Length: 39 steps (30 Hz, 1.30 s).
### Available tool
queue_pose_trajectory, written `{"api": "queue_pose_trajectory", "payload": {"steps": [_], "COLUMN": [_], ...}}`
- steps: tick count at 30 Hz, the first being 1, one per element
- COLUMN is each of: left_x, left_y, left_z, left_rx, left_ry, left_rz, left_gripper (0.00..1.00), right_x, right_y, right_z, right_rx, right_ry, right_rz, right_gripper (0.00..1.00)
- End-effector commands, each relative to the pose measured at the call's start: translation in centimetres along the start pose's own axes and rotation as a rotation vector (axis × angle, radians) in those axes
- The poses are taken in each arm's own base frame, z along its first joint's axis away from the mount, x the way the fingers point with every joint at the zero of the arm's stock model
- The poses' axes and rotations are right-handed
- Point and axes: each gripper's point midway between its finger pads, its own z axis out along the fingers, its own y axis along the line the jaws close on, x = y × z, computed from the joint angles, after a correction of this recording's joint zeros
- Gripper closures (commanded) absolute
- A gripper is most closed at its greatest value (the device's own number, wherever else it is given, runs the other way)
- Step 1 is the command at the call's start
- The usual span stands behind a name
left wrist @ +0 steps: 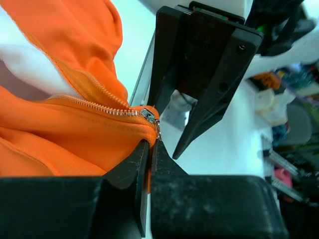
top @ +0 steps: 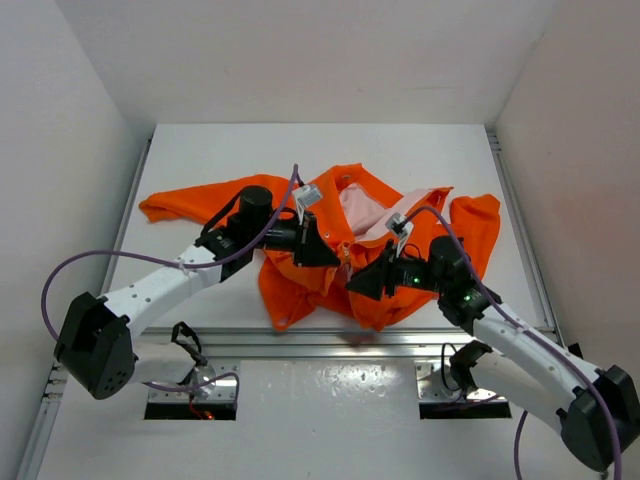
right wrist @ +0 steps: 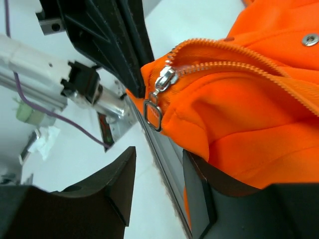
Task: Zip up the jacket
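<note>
We log: bright orange fabric jacket (top: 290,285) mid-frame | L gripper (left wrist: 151,149) clamped on its hem below silver zip slider (left wrist: 148,115) | R gripper (right wrist: 157,184) fingers apart, lower frame.

- The jacket (top: 300,290): plain bright orange, no pattern.
- Lining (top: 362,208), upper centre of the top view: pale pinkish-white.
- Zipper teeth (left wrist: 94,103): pale silvery, on orange tape.
- Slider (right wrist: 165,78): silver.
- Snap (right wrist: 310,40), upper right of the right wrist view: silver.
- Left gripper (top: 335,257) and right gripper (top: 352,284): black.
- Table (top: 220,160): white.
</note>
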Motion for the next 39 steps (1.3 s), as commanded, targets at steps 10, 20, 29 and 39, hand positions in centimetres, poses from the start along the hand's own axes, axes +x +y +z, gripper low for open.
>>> {"api": "queue_pose_trajectory", "payload": {"steps": [10, 20, 29, 39], "left_x": [-2.8, -5.0, -4.5, -4.5], "left_y": [2.3, 0.9, 0.2, 0.5], "left_z": [-1.0, -1.0, -1.3, -1.0], "left_rx": [-0.011, 0.129, 0.162, 0.165], "left_ry": [-0.091, -0.127, -0.123, -0.121], "left_rz": [-0.305, -0.424, -0.465, -0.492], "left_gripper": [1.00, 1.00, 1.00, 1.00], "right_x": [-6.1, -5.2, -7.6, -9.6], "right_y": [2.4, 2.1, 0.1, 3.1], "right_z": [-1.7, -1.0, -1.9, -2.7], "right_rx": [0.019, 0.114, 0.366, 0.342], "right_ry": [-0.072, -0.292, -0.406, -0.552], "right_rz": [-0.701, -1.564, -1.603, -1.719], "right_gripper": [0.49, 0.29, 0.72, 0.55]}}
